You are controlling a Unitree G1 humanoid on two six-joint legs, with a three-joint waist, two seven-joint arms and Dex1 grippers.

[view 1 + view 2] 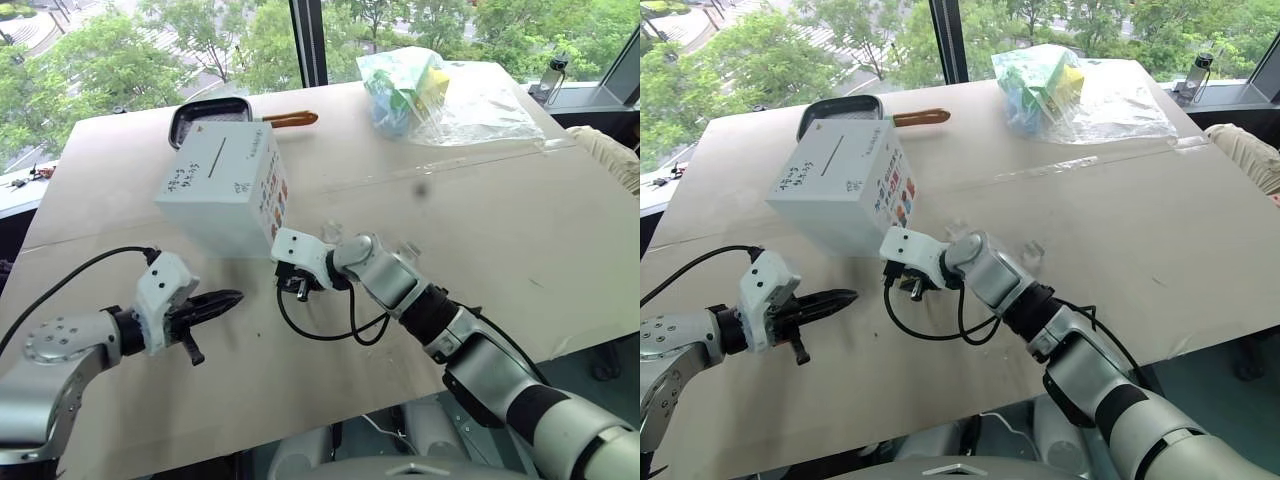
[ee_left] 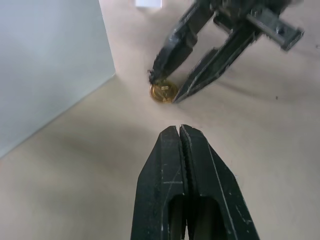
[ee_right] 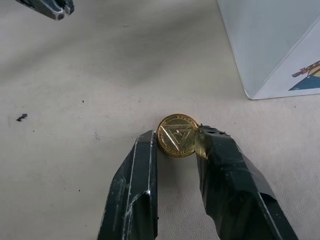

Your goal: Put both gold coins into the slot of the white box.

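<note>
**One coin pinched at the table, none seen in the box yet**

While my left gripper (image 1: 228, 298) hangs idle over the table with its fingers pressed together on nothing, the work sits further right. The white box (image 1: 222, 190) stands flat on its base just beyond both arms, its slot (image 1: 209, 158) showing as a thin dark line on the upper face, beside blue handwriting, with the colourful pictures on the face towards my right arm. Behind it lies a black pan (image 1: 205, 117) with an orange handle.

My right gripper (image 3: 176, 142) has its two fingers closed against the rim of a gold coin (image 3: 176, 135), which I judge is still resting on the table (image 1: 500, 220) just beside the box's lower corner. The coin is round, shiny and pale gold, stamped with a triangle inside a ring.

As I read it, the job is at its first pick: this coin is not yet lifted to the slot, and I cannot tell whether the other has gone in already. Far right, a clear plastic bag (image 1: 430, 95) sits well apart.
</note>
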